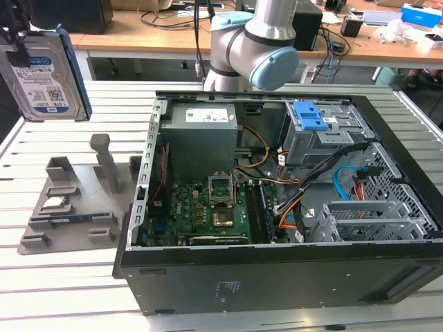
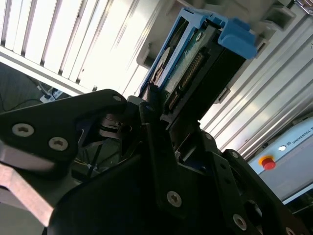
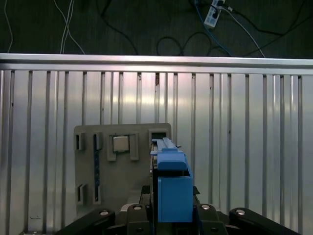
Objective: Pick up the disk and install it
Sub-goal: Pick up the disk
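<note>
Slatted aluminium table (image 1: 62, 290). Black fingers (image 2: 155, 147) clench the flat silver metal disk (image 1: 43, 76), blue bracket on its edges, held clear above the grey plastic fixture tray (image 1: 76, 194). Pick-up step looks complete. Judgement: installing calls for aligning the bracket with the grey metal drive cage (image 1: 315, 138), well apart from the tray.

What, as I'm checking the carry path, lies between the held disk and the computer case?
In the exterior view, a grey parts holder with a small square chip sits on the table between disk and computer case.
</note>
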